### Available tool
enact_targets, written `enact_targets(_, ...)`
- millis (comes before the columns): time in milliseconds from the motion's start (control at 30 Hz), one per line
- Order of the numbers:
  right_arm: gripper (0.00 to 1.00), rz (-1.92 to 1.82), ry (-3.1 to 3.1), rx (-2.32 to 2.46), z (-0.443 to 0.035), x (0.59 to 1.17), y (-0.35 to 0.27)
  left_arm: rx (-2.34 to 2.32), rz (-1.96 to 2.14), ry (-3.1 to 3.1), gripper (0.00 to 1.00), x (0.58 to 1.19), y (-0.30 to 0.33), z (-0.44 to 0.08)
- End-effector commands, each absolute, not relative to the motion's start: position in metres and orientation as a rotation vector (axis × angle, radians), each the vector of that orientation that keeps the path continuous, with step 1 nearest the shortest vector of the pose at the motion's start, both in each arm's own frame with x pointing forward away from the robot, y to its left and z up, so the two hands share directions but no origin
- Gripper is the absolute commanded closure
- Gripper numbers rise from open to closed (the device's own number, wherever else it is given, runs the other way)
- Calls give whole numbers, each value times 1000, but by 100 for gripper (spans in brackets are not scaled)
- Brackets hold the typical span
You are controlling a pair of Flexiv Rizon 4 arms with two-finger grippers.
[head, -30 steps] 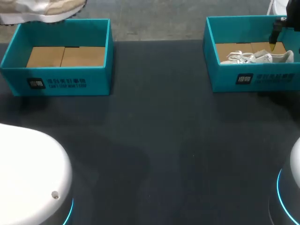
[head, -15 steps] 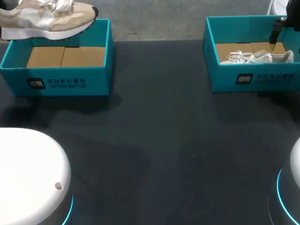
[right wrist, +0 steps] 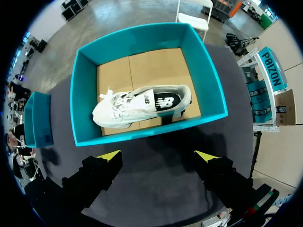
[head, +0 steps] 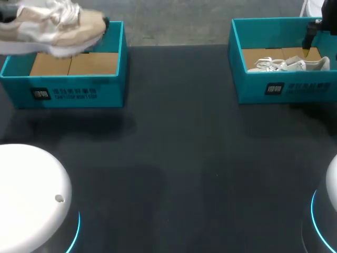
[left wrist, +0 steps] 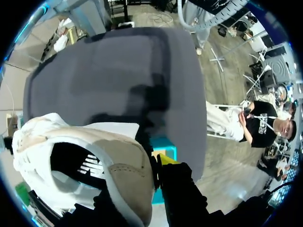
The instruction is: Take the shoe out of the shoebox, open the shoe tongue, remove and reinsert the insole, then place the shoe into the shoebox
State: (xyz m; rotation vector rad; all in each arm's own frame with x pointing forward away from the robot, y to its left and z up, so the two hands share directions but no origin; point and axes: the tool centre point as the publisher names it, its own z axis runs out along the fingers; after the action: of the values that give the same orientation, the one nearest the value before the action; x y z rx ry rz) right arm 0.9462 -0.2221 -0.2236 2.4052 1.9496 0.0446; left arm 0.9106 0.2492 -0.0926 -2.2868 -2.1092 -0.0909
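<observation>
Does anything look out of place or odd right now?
Nothing is spilled or damaged. The beige shoe hangs in the air over the left shoebox; the white shoe lies inside the right shoebox.

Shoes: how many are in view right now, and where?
2. A beige shoe hangs above the left shoebox; a white shoe lies inside the right shoebox. Both box floors mostly show, so none looks hidden.
</observation>
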Motion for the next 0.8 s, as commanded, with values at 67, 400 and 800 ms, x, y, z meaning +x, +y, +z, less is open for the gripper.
enact_targets(67, 0, 43, 1947, 2406, -223, 946, -222, -2398, -332, -2137, 100, 870, 227, -102)
enact_targets(400, 0, 43, 1947, 2406, -223, 946, -222, -2365, -164, -2143, 100, 824, 189, -117)
enact_targets(800, 0, 43, 1947, 2406, -223, 946, -222, -2342, 9, -1983, 100, 777, 126, -156)
